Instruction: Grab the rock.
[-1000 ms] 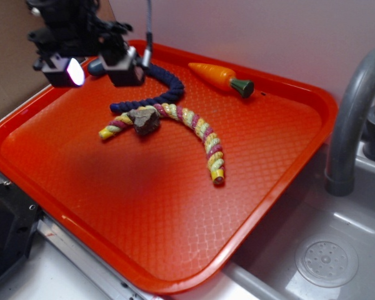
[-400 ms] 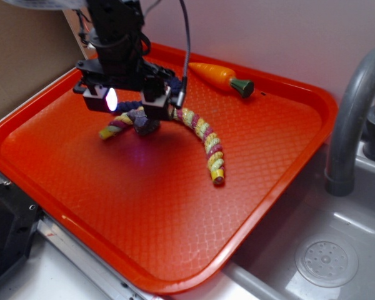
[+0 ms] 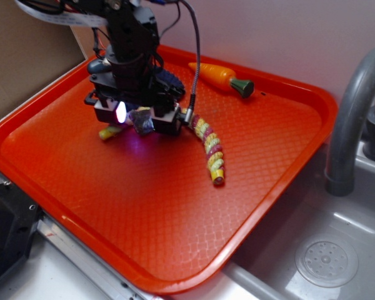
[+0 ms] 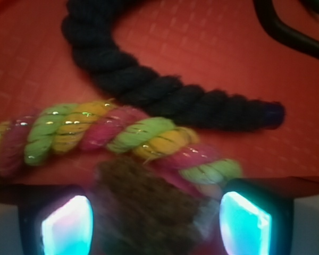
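The rock (image 4: 149, 210), rough and grey-brown, lies on the red tray (image 3: 262, 156) against the yellow-pink-green rope (image 4: 111, 135). In the exterior view the rock (image 3: 142, 121) shows between the two glowing fingers of my gripper (image 3: 144, 119). My gripper (image 4: 157, 226) is open and lowered around the rock, one finger on each side with a gap still showing on the left. The right pad sits close to the stone.
A dark blue rope (image 4: 165, 95) curls just beyond the coloured rope. An orange toy carrot (image 3: 222, 76) lies at the tray's back edge. A grey faucet (image 3: 353, 112) and sink (image 3: 325, 256) stand to the right of the tray.
The gripper has moved from the tray's back left down and forward over the rock, and now straddles it at tray level. The rock and ropes have not moved.
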`<state>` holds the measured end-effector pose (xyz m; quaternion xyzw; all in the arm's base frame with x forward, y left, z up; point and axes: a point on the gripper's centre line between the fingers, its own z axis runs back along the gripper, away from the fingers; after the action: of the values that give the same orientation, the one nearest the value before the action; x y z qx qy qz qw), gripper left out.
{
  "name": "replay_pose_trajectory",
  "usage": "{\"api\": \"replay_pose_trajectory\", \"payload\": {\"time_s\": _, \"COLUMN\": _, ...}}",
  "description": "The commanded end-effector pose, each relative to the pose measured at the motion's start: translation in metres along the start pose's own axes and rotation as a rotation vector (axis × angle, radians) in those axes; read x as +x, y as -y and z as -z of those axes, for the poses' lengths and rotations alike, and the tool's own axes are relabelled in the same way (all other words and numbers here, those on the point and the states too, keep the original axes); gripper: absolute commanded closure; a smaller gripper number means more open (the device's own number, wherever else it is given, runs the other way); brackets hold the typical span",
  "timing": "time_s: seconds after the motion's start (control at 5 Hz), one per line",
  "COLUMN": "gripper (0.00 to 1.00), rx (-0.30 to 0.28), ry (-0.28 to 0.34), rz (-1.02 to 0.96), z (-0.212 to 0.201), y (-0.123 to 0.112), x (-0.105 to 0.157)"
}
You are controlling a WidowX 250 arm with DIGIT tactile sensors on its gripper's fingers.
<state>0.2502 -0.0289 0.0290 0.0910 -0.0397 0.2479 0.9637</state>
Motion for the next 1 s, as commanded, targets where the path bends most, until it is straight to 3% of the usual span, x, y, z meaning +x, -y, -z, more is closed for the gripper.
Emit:
{"api": "replay_pose_trajectory", "payload": {"time_s": 0.0, "gripper": 1.00, "rx": -0.016, "ry": 0.014, "rz": 0.050, "z": 0.005, "y": 0.007, "x": 0.000}}
{"api": "replay_pose_trajectory", "payload": {"time_s": 0.4, "gripper": 1.00, "rx": -0.025, "ry": 0.019, "rz": 0.073, "z": 0.004, "y": 0.007, "x": -0.010}}
{"api": "replay_pose_trajectory", "payload": {"time_s": 0.6, "gripper": 1.00, "rx": -0.059, "ry": -0.025, "rz": 0.213, "z": -0.040, "y": -0.004, "x": -0.009}}
{"api": "replay_pose_trajectory", "payload": {"time_s": 0.8, "gripper": 1.00, "rx": -0.144, "ry": -0.070, "rz": 0.401, "z": -0.089, "y": -0.020, "x": -0.016}}
